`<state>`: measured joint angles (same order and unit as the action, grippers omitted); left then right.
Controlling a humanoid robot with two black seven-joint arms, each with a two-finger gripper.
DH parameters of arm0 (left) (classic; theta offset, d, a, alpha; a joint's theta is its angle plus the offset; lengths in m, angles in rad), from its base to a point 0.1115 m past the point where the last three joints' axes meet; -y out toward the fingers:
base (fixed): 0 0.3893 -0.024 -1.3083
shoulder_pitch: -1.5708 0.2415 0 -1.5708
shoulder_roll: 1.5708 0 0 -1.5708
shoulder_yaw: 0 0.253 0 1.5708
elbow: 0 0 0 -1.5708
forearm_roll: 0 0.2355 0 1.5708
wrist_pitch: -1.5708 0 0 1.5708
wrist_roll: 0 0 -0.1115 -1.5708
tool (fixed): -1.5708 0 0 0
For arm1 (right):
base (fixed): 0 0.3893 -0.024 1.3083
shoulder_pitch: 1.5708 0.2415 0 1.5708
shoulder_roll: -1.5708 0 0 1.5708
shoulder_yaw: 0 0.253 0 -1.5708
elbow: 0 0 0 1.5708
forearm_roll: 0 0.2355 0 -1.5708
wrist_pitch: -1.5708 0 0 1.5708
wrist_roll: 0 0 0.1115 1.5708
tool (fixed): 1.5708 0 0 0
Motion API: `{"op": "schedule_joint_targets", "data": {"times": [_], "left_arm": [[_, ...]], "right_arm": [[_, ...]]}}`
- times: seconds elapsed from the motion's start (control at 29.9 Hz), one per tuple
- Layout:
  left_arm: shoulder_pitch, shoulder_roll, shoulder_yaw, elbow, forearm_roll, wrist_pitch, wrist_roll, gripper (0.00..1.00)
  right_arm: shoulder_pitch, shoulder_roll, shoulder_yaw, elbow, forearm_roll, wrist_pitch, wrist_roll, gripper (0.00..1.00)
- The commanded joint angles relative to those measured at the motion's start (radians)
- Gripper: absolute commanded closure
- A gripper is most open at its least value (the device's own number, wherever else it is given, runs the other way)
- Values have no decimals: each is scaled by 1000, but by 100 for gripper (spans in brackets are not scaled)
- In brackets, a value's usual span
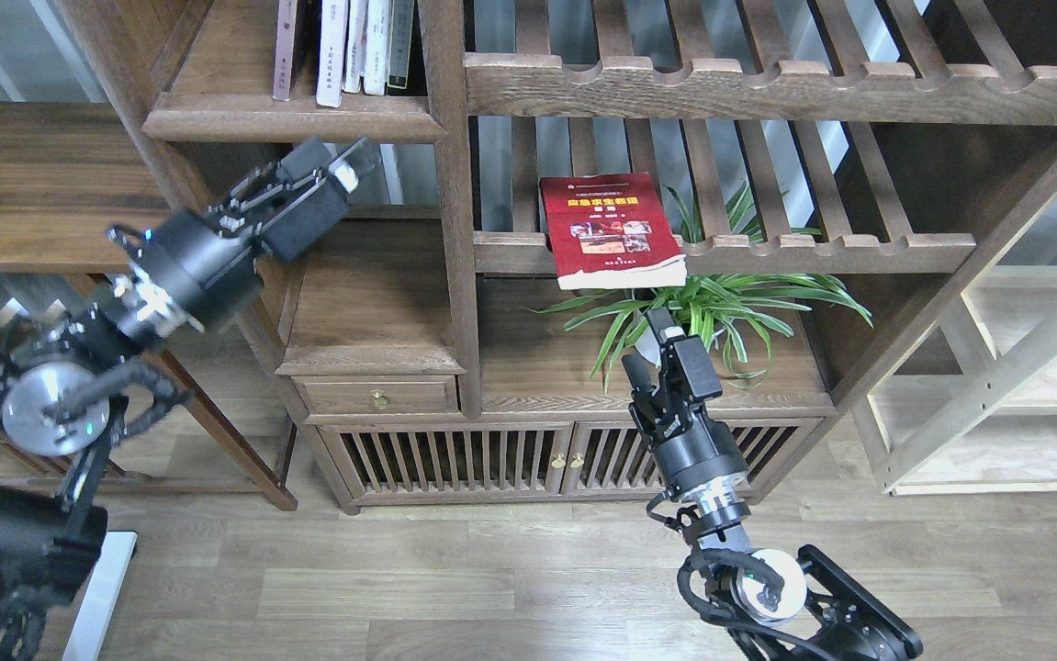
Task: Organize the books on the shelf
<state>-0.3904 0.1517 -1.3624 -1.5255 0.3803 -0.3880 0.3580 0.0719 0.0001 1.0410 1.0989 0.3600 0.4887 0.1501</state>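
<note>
Upper shelf holds upright books; red book lies on slats; both tools' state unclear

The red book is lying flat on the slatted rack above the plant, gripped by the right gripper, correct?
Not quite. The red book does lie flat on the slatted rack above the plant, but the head view shows the right gripper below it, apart and holding nothing.

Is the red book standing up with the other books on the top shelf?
No, the red book lies flat on the slatted rack above the plant, away from the upright books on the shelf.
</note>
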Motion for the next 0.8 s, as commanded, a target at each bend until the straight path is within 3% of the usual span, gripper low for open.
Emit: {"op": "schedule_joint_targets", "data": {"times": [0.0,0.17,0.53,0.67,0.77], "left_arm": [[53,-6,6,11,-52,-25,-25,2],[143,-12,26,61,-93,-101,-96,2],[357,-60,6,71,-98,-101,-114,2],[407,-107,-20,73,-98,-101,-113,2],[433,-118,-30,73,-98,-101,-113,2]], "right_arm": [[2,0,-2,-1,-1,0,0,1],[15,0,-2,-10,-1,0,2,1],[101,0,-22,-165,10,0,11,1],[127,0,-47,-209,43,0,68,1],[137,0,-61,-220,47,0,85,1]]}}
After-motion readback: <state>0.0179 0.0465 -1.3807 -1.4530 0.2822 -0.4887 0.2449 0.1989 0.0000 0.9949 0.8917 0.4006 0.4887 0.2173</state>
